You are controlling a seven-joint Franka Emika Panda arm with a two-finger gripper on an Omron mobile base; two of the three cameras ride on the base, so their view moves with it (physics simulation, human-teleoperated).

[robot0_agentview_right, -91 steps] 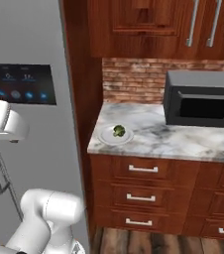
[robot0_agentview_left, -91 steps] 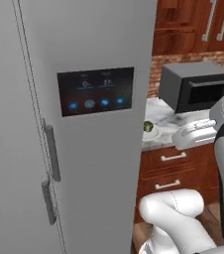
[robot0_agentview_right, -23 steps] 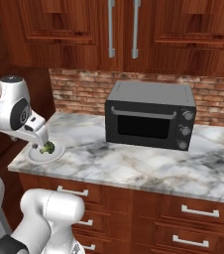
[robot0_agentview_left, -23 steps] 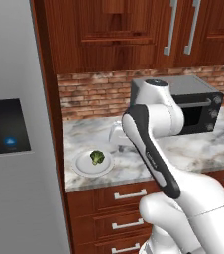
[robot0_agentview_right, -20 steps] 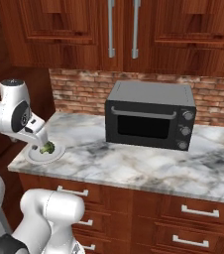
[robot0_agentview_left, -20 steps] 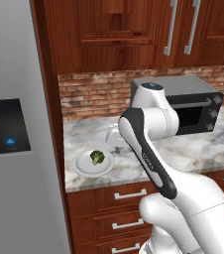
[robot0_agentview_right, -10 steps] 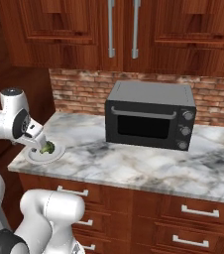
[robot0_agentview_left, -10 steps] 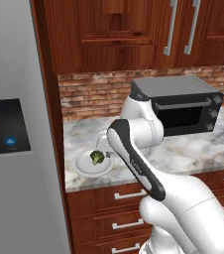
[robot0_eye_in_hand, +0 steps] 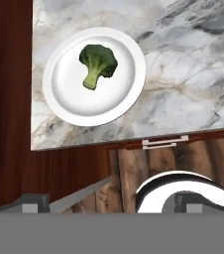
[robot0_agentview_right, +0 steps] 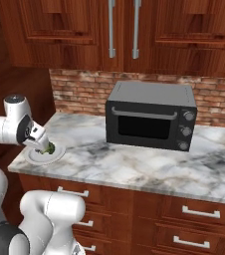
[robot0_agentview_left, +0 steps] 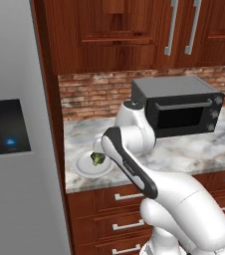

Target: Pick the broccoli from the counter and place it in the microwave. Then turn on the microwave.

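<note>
jaws open, above plate (robot0_eye_in_hand: 69, 106) | broccoli (robot0_eye_in_hand: 98, 63) on plate, unheld

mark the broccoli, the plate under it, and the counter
broccoli (robot0_eye_in_hand: 98, 62): hand view, on the dark-green crown.
plate (robot0_eye_in_hand: 129, 84): hand view, on bare white surface beside the floret.
counter (robot0_agentview_right: 134, 164): right base view, on bare marbled top in front of the dark oven box.
</note>
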